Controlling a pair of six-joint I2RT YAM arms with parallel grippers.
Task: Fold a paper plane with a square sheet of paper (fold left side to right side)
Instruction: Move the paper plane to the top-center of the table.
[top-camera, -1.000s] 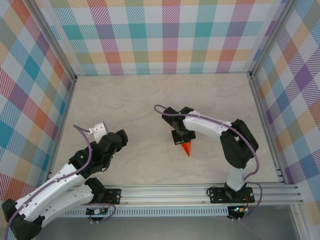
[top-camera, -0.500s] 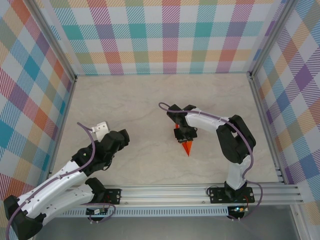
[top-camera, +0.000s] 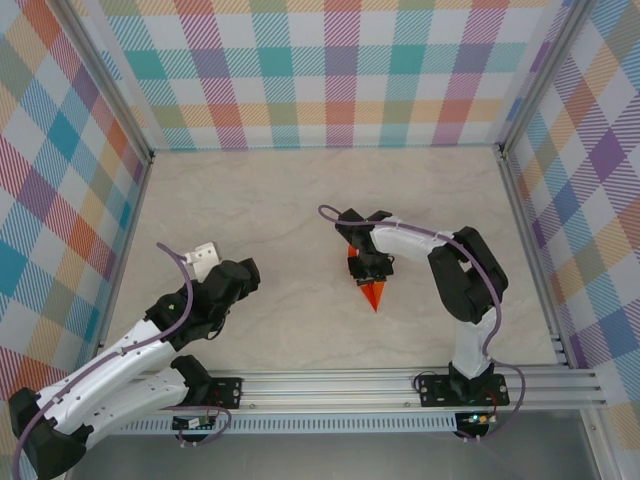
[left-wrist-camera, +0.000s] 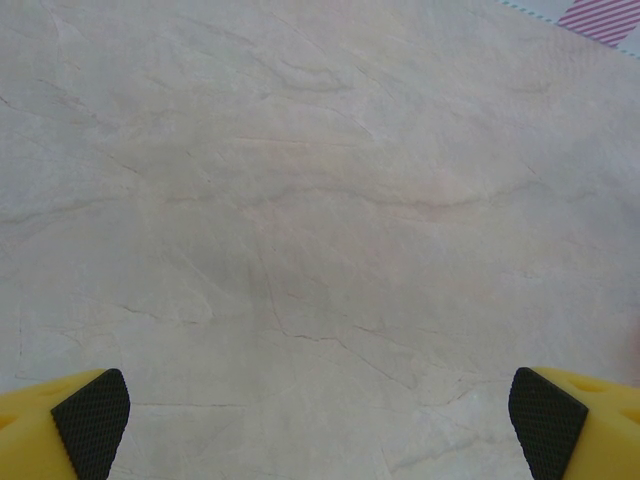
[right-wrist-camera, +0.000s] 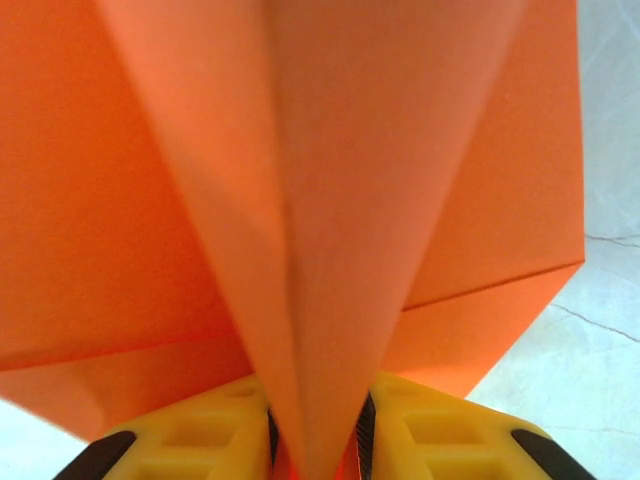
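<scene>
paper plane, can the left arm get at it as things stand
Probably, but only partly. The left end effector is open over bare table, with nothing lying between it and the paper plane. The right end effector straddles the plane's centre ridge, though, so likely only its pointed tip is free.

The paper plane (top-camera: 373, 293) lies on the tabletop (top-camera: 270, 210), a little right of the middle and nearer the near edge than the far one, its nose towards the near edge. The right pincer (top-camera: 367, 273) sits over the plane's far end; in the right wrist view the plane's (right-wrist-camera: 300, 250) centre ridge stands between the two fingers of that pincer (right-wrist-camera: 315, 440). The left pincer (top-camera: 232, 280) is well apart from the plane, towards the left edge, above bare tabletop (left-wrist-camera: 320, 200). Both arm bases stand on a rail (top-camera: 330, 385) along the near edge, and walls (top-camera: 320, 70) rise along the left, far and right edges.
</scene>
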